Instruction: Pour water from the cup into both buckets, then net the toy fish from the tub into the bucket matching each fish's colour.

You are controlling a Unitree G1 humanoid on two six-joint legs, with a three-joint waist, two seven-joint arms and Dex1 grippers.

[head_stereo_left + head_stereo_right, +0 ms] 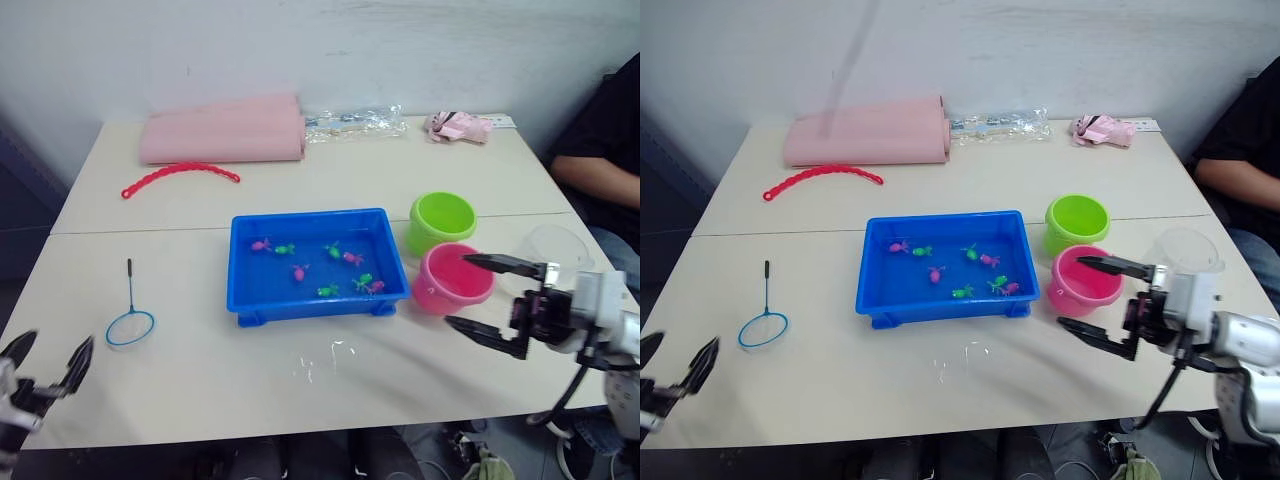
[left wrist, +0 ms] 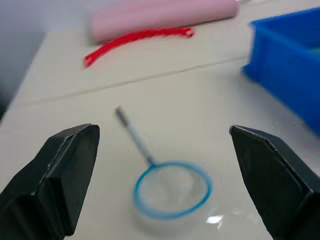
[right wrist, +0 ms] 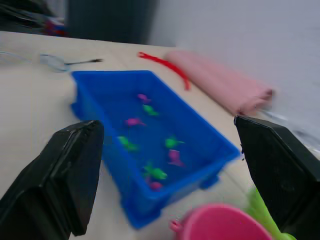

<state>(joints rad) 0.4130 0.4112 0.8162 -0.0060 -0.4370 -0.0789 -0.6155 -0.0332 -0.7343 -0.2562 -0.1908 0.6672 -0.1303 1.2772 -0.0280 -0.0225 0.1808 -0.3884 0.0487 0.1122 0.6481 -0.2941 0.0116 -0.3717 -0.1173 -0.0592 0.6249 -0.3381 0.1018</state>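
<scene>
The tub (image 1: 318, 262), glossy bright blue plastic with a flared rim and small feet, sits mid-tabletop (image 1: 200, 215) holding pink and green toy fish (image 1: 300, 271) scattered across its floor. At its 3 o'clock stand two smooth round buckets touching each other: the lime green bucket (image 1: 441, 222) farther back, the pink bucket (image 1: 452, 279) nearer. The clear cup (image 1: 553, 249) rests at the pink bucket's 3 o'clock, near the tabletop's right edge. The net (image 1: 130, 322), a blue hoop on a thin dark handle, lies at the tub's 9 o'clock with bare tabletop all round. The right end effector (image 1: 484, 295) hovers released at the pink bucket's 5 o'clock; the left end effector (image 1: 47, 357) hangs released at the net's 7 o'clock, over the near edge. The left wrist view shows the hoop's pale mesh.
</scene>
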